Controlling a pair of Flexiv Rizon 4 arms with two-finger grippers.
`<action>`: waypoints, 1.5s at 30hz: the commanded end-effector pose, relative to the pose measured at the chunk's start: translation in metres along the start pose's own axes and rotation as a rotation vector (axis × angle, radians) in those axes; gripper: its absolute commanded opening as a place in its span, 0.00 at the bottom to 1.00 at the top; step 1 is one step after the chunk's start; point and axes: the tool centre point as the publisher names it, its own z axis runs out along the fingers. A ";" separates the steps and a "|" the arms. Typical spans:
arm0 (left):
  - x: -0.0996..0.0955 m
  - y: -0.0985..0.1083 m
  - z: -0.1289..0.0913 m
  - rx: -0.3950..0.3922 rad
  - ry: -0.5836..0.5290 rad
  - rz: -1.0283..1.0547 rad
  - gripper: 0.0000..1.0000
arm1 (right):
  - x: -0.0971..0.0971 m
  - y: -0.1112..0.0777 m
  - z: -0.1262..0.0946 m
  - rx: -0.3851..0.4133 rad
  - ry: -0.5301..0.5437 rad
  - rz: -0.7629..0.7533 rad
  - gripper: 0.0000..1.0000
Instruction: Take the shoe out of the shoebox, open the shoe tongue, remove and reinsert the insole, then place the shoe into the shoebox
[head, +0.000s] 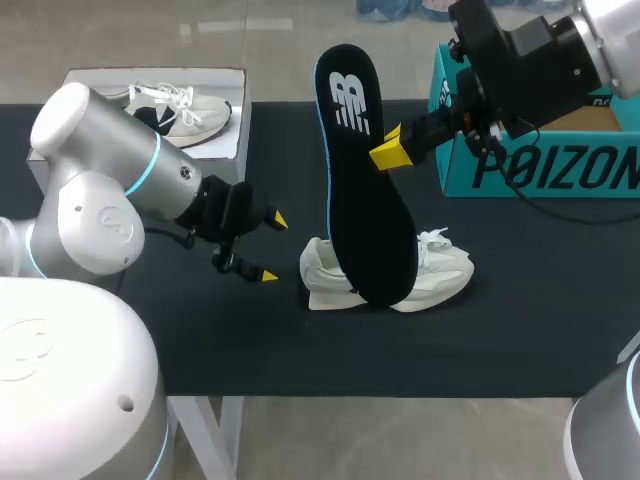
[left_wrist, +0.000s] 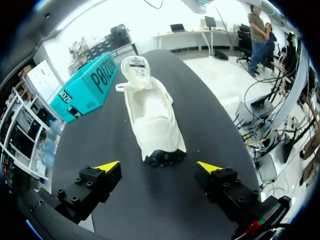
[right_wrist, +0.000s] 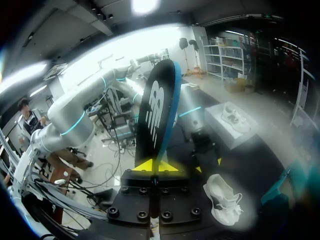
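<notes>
The right claw (head: 388, 152) is clenched on a black insole (head: 365, 190), which stands nearly upright, logo end up and lower end in the air well above the white sneaker (head: 440, 275). The sneaker lies on the desk (head: 300, 350), its long axis running from the released left claw (head: 270, 248) toward the teal shoebox (head: 540, 170).

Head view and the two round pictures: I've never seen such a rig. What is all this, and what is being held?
The head view looks down from above on two robot arms at a black table. Each round picture comes from a camera on one arm's wrist. The right gripper is shut on a black insole, held up on end. The white shoe sits on the table. The left gripper is open and empty, facing the shoe's heel. A teal shoebox stands behind.
</notes>
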 end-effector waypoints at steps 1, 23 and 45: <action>-0.005 -0.009 -0.008 -0.221 0.074 -0.003 1.00 | -0.002 0.002 0.002 0.003 0.001 0.001 0.00; -0.020 -0.044 -0.024 -0.273 0.030 0.042 1.00 | -0.002 0.002 0.002 0.003 0.001 0.001 0.00; -0.023 -0.061 -0.022 -0.251 -0.004 0.041 1.00 | 0.008 -0.001 -0.015 -0.002 -0.026 0.013 0.00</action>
